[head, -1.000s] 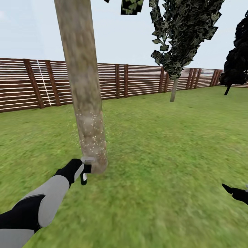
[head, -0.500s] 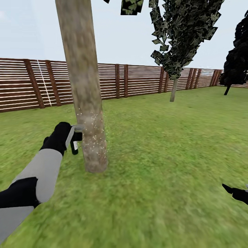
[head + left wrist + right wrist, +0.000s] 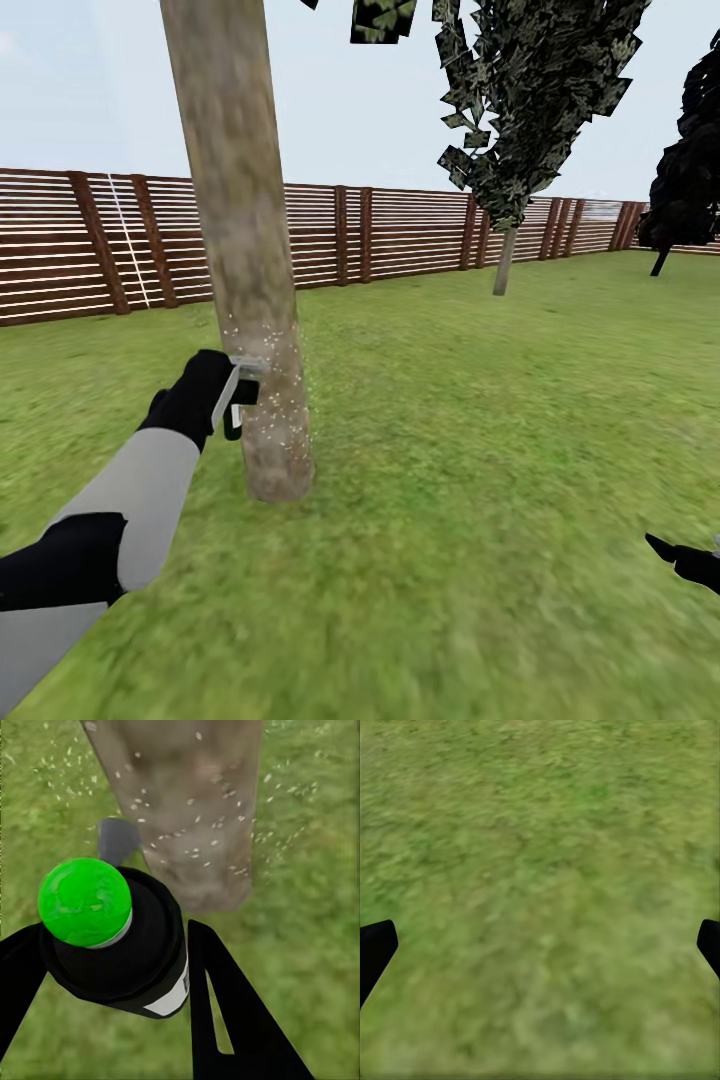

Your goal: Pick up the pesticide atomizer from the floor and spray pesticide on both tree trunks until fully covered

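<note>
left fingers [image 3: 112, 967]: I've got them clamped on black green-capped atomizer [image 3: 112, 937], beside speckled grey-brown trunk [image 3: 255, 330]
right fingers [image 3: 540, 945]: spread apart over grass [image 3: 540, 855]

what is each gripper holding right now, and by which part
The left gripper grips the spray bottle by its black body, fingers on either side, nozzle at the tree trunk. The right gripper is open over grass, holding nothing.

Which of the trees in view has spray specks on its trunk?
The thick grey-brown tree trunk beside the left gripper, speckled low down. The thin-trunked dark tree by the fence shows none.
</note>
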### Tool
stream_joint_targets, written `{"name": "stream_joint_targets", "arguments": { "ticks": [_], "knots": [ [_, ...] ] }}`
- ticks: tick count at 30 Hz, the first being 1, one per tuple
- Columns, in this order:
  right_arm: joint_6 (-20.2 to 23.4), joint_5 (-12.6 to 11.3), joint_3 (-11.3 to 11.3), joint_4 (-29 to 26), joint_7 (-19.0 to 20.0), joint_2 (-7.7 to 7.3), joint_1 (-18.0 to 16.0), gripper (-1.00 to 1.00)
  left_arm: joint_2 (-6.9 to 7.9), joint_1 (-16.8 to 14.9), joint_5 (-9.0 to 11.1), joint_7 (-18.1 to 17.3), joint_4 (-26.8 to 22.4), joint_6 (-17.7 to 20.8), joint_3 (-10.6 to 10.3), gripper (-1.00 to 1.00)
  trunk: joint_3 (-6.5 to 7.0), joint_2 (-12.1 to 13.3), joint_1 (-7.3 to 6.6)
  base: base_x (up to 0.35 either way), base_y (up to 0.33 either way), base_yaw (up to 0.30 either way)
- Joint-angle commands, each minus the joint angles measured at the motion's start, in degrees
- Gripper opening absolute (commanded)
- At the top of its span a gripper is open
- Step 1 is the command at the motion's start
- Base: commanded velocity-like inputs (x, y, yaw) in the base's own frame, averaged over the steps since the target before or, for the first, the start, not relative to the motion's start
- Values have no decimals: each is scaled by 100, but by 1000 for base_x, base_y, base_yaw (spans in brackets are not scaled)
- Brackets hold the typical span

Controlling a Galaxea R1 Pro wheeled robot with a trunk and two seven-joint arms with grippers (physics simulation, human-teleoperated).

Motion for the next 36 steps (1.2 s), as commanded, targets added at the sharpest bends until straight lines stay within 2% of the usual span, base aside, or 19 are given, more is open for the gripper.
{"name": "stream_joint_targets", "arguments": {
  "ticks": [1,4,5,6,9,10,11,13,15,19,20,21,23,27,36],
  "knots": [
    [0,0,0,0,0,0,0,100,6,5,-1,0,4,0,2,-100,0,0,0,0,0,0],
    [0,0,0,3,0,0,0,100,19,46,-1,0,72,-39,4,-100,5,0,0,0,0,-59],
    [0,0,0,4,0,0,0,100,41,85,-1,0,313,-189,9,-100,11,0,0,0,0,-166],
    [0,0,0,2,0,0,0,100,123,112,-1,0,671,-432,7,-100,16,0,0,0,0,-181],
    [4,0,-2,0,0,0,0,100,311,145,-1,0,2163,-1467,10,-100,34,0,0,0,0,-192],
    [9,-3,-6,0,3,0,0,100,348,185,-6,0,2745,-2036,12,-100,40,0,0,0,0,-196],
    [15,-7,-8,0,7,0,0,100,371,328,-8,0,3232,-2806,13,-100,46,0,0,0,0,-195],
    [17,-8,-9,0,8,0,0,100,380,556,-4,0,3450,-3291,13,-100,59,0,0,0,0,-193],
    [17,-9,-2,-7,6,0,0,100,376,790,10,2,3517,-3456,19,-100,68,0,0,0,0,-131],
    [9,-9,8,2,-7,0,0,100,344,850,10,11,3499,-3493,18,-100,70,0,0,-165,0,-13],
    [10,-9,7,6,-8,0,0,100,239,852,9,6,3486,-3566,15,-100,70,0,0,-55,0,-2],
    [9,-13,-1,8,-9,0,0,100,61,853,6,9,3513,-3973,14,-100,70,0,0,-14,0,0],
    [9,-16,-2,9,-13,0,0,100,-19,875,6,15,3519,-4161,13,-100,70,0,0,-6,0,0],
    [9,-21,-4,9,5,0,0,100,-51,1144,-8,11,3522,-4231,13,-100,70,0,0,-3,0,0],
    [9,-24,-9,1,5,0,0,100,-80,1172,-10,0,3522,-4245,5,-100,70,0,0,-232,0,0]
  ]
}}
